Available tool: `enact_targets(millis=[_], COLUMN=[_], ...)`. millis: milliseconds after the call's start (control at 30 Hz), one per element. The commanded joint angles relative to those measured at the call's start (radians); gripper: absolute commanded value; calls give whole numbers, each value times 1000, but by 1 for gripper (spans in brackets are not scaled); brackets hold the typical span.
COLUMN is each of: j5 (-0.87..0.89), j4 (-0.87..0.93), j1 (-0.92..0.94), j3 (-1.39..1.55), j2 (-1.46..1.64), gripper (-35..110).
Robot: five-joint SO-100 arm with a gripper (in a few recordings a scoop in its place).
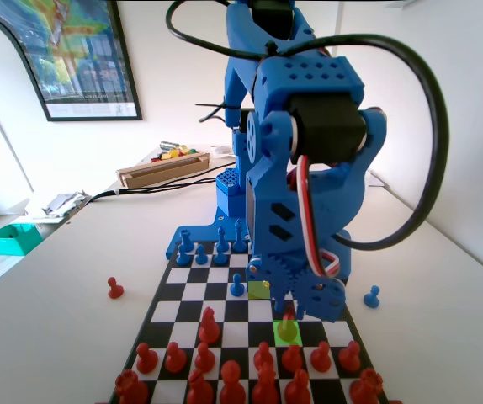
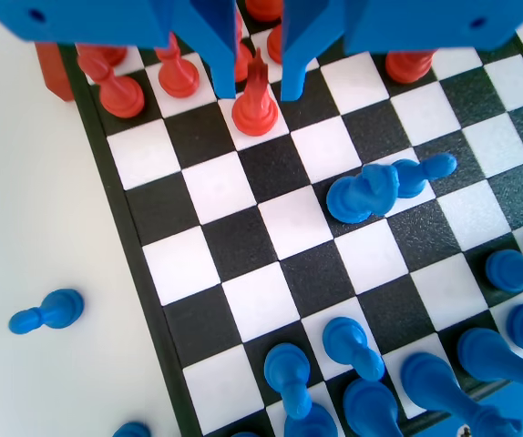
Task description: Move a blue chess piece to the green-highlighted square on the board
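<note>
The blue chess piece [image 1: 237, 286] [image 2: 380, 187] stands beside another blue one in the middle of the board [image 1: 193, 290] [image 2: 260, 300], just left of a pale yellow-green square [image 1: 259, 289] in the fixed view. The green-highlighted square [image 1: 288, 333] lies two rows nearer and to the right, and a red piece with a pointed top [image 1: 289, 320] [image 2: 256, 114] stands on it. My gripper [image 1: 290, 310] [image 2: 258, 95] is lowered over that red piece. It is nearly shut, with one jaw on each side of the piece's top and a gap to each. The blue chess piece is well clear of the jaws.
Rows of red pieces [image 1: 225, 370] fill the near end of the board in the fixed view; blue pieces [image 2: 353, 350] line the arm's end. A blue pawn [image 1: 372, 296] [image 2: 47, 312] and a red pawn [image 1: 115, 289] stand off the board on the table.
</note>
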Motion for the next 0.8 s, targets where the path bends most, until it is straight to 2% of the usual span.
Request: enact_targets(millis=[0,767], j5=[-18,-23], j4=[3,11], j1=[-9,2], j3=[-21,-112], j2=[21,-26], gripper=[11,10])
